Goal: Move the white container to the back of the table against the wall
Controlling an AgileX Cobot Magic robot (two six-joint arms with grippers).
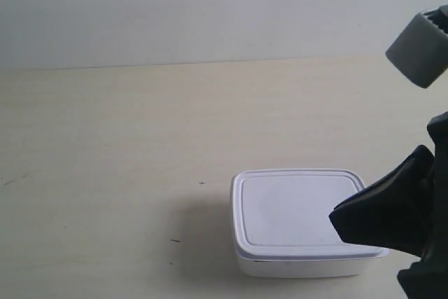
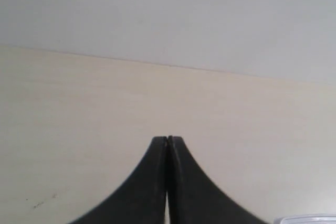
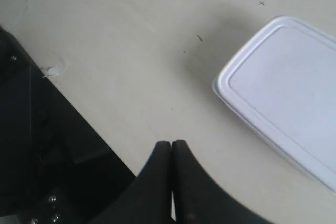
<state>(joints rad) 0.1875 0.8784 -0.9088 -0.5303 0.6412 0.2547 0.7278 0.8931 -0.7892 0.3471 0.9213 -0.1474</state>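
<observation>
The white container (image 1: 301,216) lies flat with its lid on, on the table (image 1: 105,138) near the front, well short of the wall (image 1: 175,5). A dark part of the arm at the exterior view's right (image 1: 381,215) overlaps the container's right front corner. My left gripper (image 2: 167,139) is shut with nothing in it and faces the wall (image 2: 184,14); only a sliver of the container (image 2: 310,219) shows beside it. My right gripper (image 3: 171,142) is shut and empty over bare table, apart from the container (image 3: 286,87).
A grey blocky arm part (image 1: 420,47) hangs at the exterior view's upper right. In the right wrist view the table ends at an edge with a dark frame (image 3: 31,145) beyond it. Small dark marks (image 1: 175,241) dot the table.
</observation>
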